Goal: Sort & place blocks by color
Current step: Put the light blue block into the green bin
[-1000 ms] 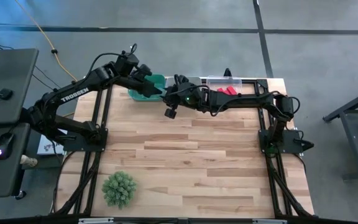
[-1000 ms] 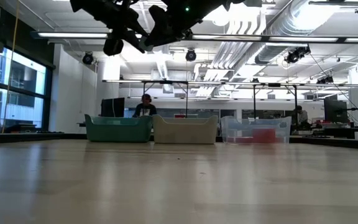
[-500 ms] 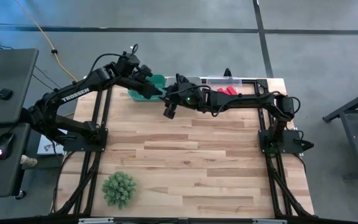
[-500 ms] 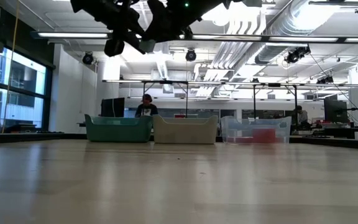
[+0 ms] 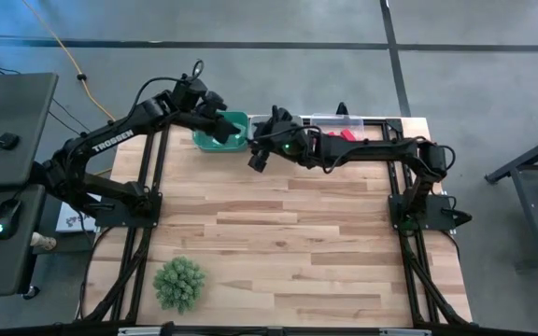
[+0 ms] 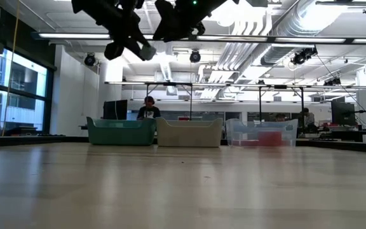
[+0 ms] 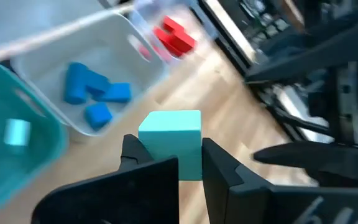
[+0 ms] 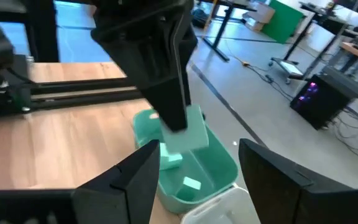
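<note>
My left gripper (image 5: pixel 220 119) is at the table's far edge, shut on a light teal cube (image 7: pixel 173 146). In the right wrist view the cube (image 8: pixel 188 132) hangs above the teal bin (image 8: pixel 219 168), which has a few teal blocks (image 8: pixel 191 182) on its floor. Several blue blocks (image 7: pixel 92 93) lie in the grey middle bin (image 7: pixel 110 37). Red blocks (image 7: pixel 176 37) lie in the clear bin (image 5: pixel 344 123). My right gripper (image 5: pixel 258 161) hovers open in the air just right of the left one, in front of the middle bin, facing the teal bin. My left gripper pinches the light teal cube between its two fingers, one on each of two opposite side faces (image 7: pixel 194 155). The fingers come from above, slanting down. The cube (image 6: pixel 146 51) is lifted clear, high over the bins.
The three bins stand in a row along the far edge: teal (image 6: pixel 121 131), grey (image 6: pixel 189 132) and clear (image 6: pixel 261 132). A green spiky plant ball (image 5: pixel 179 283) sits near the table's near left corner. The two arms are close together over the bins. People sit behind the table.
My left gripper has turned over the teal bin, so the teal cube now shows below it in the low view. My right gripper has risen a little and drawn back toward the far edge.
</note>
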You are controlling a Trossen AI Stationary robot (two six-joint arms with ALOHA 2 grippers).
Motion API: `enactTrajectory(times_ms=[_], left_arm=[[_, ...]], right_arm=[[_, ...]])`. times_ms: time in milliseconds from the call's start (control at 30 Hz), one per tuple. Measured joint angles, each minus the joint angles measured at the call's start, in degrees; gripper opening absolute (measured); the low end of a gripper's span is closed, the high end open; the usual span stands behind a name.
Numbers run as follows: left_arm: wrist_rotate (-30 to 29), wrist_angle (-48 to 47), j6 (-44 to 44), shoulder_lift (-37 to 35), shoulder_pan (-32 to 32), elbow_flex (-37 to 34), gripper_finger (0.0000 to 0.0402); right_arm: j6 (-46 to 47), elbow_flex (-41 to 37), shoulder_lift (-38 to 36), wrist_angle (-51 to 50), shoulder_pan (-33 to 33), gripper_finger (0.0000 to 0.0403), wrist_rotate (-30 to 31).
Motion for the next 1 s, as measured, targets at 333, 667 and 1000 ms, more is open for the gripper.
enactTrajectory(times_ms=[333, 667, 1000], left_arm=[[-15.8, -6.5, 9.4, 1.0, 5.3, 0.0, 0.0000], [-16.6, -9.4, 15.0, 9.3, 8.9, 0.0, 0.0000], [-16.7, -9.1, 12.9, 16.7, 8.8, 0.0, 0.0000]], right_arm=[[4.3, 0.0, -0.5, -0.6, 0.0, 0.0209, 1.8], [6.4, 0.0, -0.5, -0.9, -0.2, 0.0209, 1.8], [7.7, 0.0, -0.4, -0.9, -0.3, 0.0209, 1.9]])
